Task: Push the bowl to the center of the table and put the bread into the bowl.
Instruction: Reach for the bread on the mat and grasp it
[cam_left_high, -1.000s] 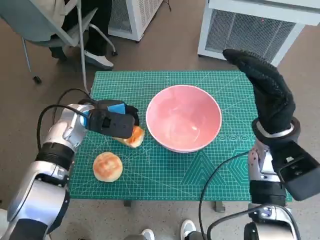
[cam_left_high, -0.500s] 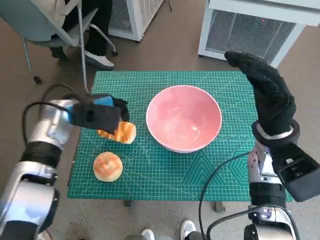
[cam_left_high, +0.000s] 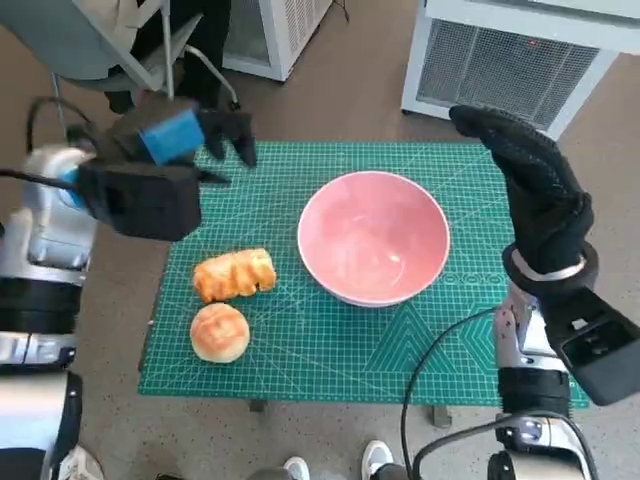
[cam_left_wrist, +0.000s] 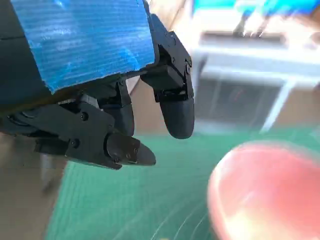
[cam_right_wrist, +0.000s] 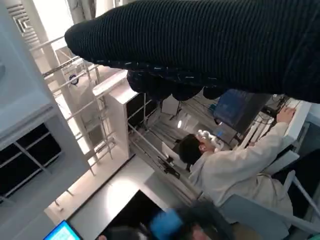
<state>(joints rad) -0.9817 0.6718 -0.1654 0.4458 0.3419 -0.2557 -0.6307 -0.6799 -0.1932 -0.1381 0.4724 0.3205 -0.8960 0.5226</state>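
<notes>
The pink bowl sits empty near the middle of the green mat; a blurred part of the bowl shows in the left wrist view. An elongated golden bread lies on the mat left of the bowl, with a round bun just in front of it. My left hand is raised above the mat's far left corner, fingers apart and holding nothing. My right hand stands upright over the mat's right side, fingers extended, empty.
White cabinets with grilles stand beyond the table. A chair and a person's legs are at the far left. Feet show below the table's front edge. A seated person appears in the right wrist view.
My left hand has let go of the elongated bread and lifted up and away toward the far left corner. The bread now lies uncovered on the mat. The right hand has barely moved.
</notes>
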